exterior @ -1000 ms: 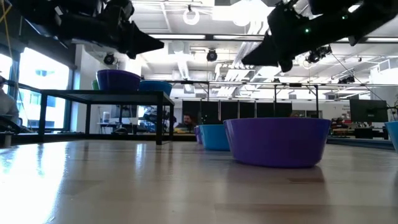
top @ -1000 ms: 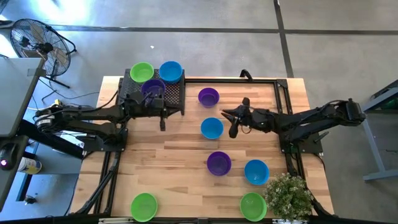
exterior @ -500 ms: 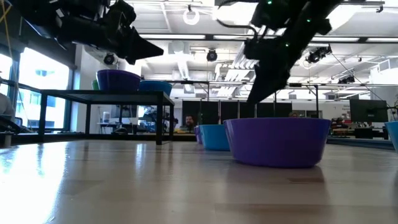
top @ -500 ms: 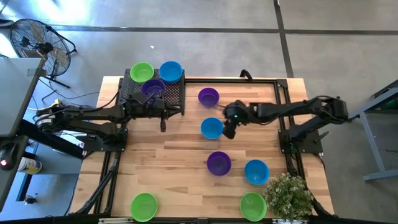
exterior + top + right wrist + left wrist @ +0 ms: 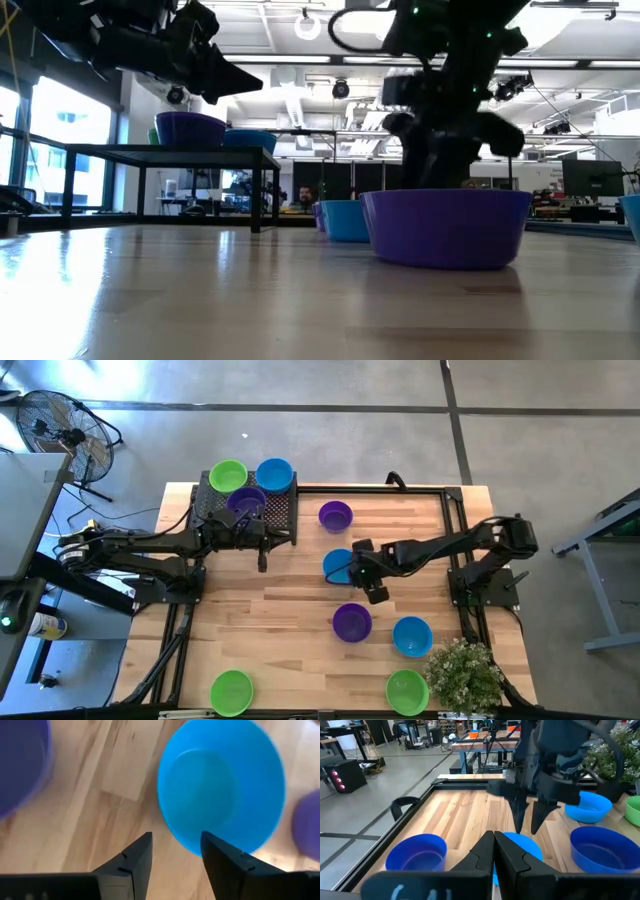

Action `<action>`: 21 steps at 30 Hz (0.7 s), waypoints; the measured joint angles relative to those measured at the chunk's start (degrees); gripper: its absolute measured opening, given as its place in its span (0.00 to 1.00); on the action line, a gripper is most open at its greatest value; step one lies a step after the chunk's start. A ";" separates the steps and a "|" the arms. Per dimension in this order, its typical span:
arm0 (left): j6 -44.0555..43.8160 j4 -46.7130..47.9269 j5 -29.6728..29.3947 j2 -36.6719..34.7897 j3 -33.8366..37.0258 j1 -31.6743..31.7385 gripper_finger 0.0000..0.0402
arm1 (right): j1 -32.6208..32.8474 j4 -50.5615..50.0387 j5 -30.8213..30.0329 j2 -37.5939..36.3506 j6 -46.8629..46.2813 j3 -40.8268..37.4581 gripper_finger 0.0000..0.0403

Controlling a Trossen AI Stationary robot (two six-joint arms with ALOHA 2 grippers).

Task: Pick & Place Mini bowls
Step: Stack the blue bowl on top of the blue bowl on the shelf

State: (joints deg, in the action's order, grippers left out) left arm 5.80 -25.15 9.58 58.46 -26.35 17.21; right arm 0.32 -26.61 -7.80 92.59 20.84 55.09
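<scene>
The right gripper (image 5: 352, 567) is hovering with fingers partly open over the rim of the blue mini bowl (image 5: 337, 565), which is sitting just beside the black mesh rack (image 5: 240, 510). The left gripper (image 5: 262, 563), pinched closed, is hanging at the rack's near edge.

— What do I have on the right gripper (image 5: 362, 572)?

— My high camera looks straight down on the whole table (image 5: 290, 620). The low one sits at tabletop height, facing level across, close behind a purple bowl (image 5: 447, 228).

— And the wrists?

— The right one stares down, very near, at the blue bowl (image 5: 222, 785) below its fingers; the left one faces that same bowl from across.
</scene>
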 joint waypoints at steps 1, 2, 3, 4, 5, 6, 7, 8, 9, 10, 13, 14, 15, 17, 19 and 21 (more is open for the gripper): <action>0.00 0.00 0.01 0.00 0.00 0.00 0.01 | 0.00 0.57 0.15 0.86 1.35 0.00 0.38; -0.03 0.01 0.05 0.00 0.00 0.00 0.01 | -0.02 1.16 0.41 1.61 2.62 0.01 0.37; -0.12 0.12 0.09 0.00 0.00 0.00 0.01 | -0.02 1.58 0.74 2.42 3.79 0.02 0.36; -0.59 0.33 0.11 0.00 0.00 0.00 0.01 | -0.01 1.96 0.70 3.23 4.71 0.01 0.35; -1.27 0.73 0.11 0.00 -0.02 0.00 0.01 | 0.00 2.35 0.64 3.83 5.20 0.00 0.33; -1.91 1.25 0.12 0.00 -0.02 0.00 0.01 | -0.07 2.81 0.69 4.42 5.97 0.00 0.30; -2.59 1.84 0.34 0.00 -0.02 0.01 0.01 | -0.27 3.23 0.89 4.92 6.67 0.00 0.27; -3.11 2.43 0.80 0.00 -0.02 0.02 0.01 | -0.33 3.50 1.32 5.25 7.37 0.00 0.24; -3.39 3.11 1.52 0.00 -0.02 0.02 0.01 | -0.47 3.80 1.76 5.63 7.90 0.00 0.21; -3.80 3.64 2.29 0.00 -0.02 0.02 0.01 | -0.61 4.07 1.85 5.76 8.35 0.00 0.17; -5.22 5.27 4.30 0.00 -0.04 0.02 0.01 | -0.89 5.28 1.90 5.45 9.37 -0.02 0.04; -5.48 6.01 4.98 0.00 -0.04 0.00 0.01 | -1.00 5.49 1.81 5.02 9.92 -0.01 0.02; -5.66 6.65 5.70 0.00 -0.04 0.00 0.01 | -1.05 5.11 1.87 4.52 10.76 0.18 0.02; -5.68 8.04 7.62 0.00 -0.16 0.02 0.01 | -1.32 3.03 2.72 3.70 11.21 2.20 0.03; -5.68 10.87 9.41 0.00 -0.92 0.00 0.01 | -1.96 -1.12 5.27 3.51 11.28 6.12 0.03; -5.68 14.55 10.24 0.00 -2.38 0.00 0.01 | -2.64 -5.45 8.07 3.54 11.34 10.64 0.01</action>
State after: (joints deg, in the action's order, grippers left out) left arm 0.12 -10.60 19.82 58.46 -28.73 17.21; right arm -2.32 -32.05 0.27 96.12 32.17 65.73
